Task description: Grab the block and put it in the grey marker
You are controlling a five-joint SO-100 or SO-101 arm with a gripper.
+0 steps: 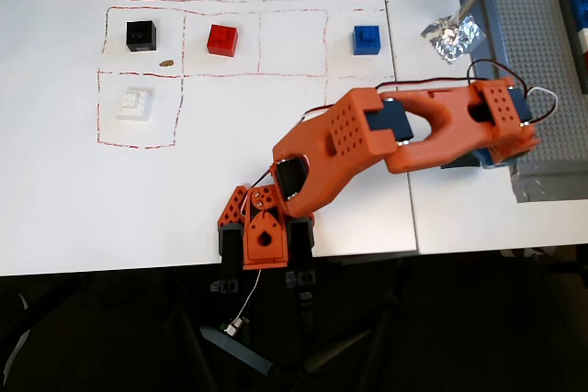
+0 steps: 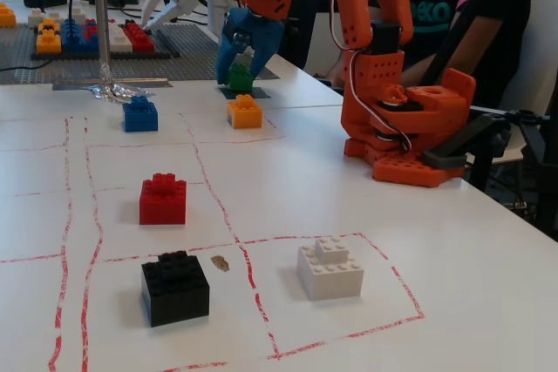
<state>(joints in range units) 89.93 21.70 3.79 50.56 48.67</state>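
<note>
Green block [image 2: 241,77] on grey marker [image 2: 228,92]

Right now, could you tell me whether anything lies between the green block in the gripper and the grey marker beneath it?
Nothing visible does. In the fixed view the gripper holds the green block right over the grey marker, with no object between them. The orange-yellow brick sits just in front of the marker, beside it rather than on it.

overhead: arm [image 1: 404,130] hides block, grey marker | tool hidden
</note>
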